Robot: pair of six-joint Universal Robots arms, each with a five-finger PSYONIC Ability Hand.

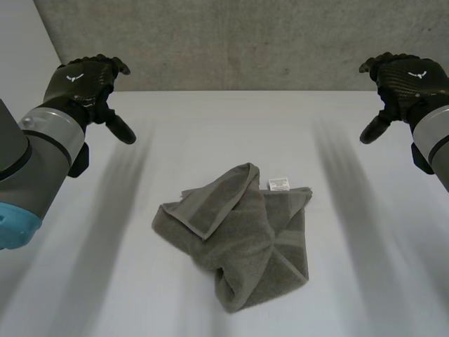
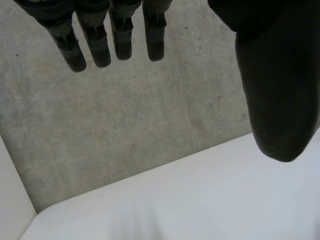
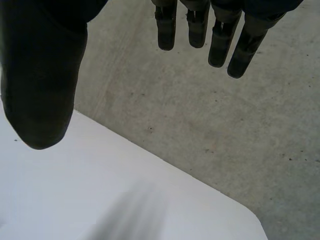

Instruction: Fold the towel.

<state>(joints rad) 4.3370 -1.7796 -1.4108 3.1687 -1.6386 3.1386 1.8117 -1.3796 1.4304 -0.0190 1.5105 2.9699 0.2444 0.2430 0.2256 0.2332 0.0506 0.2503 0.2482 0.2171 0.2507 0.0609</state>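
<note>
Both hands hang empty, fingers straight: left hand (image 1: 83, 81) at the frame's upper left, right hand (image 1: 405, 76) at upper right. The towel (image 1: 242, 235) lies crumpled at lower centre on the table (image 1: 105, 281); each hand should probably pinch a corner and spread it flat first.

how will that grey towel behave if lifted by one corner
The towel lies crumpled in soft overlapping folds, so it will probably droop and unfold when lifted. Its thick matte cloth suggests it should grip rather than slip. Pushed, it would likely bunch up.
</note>
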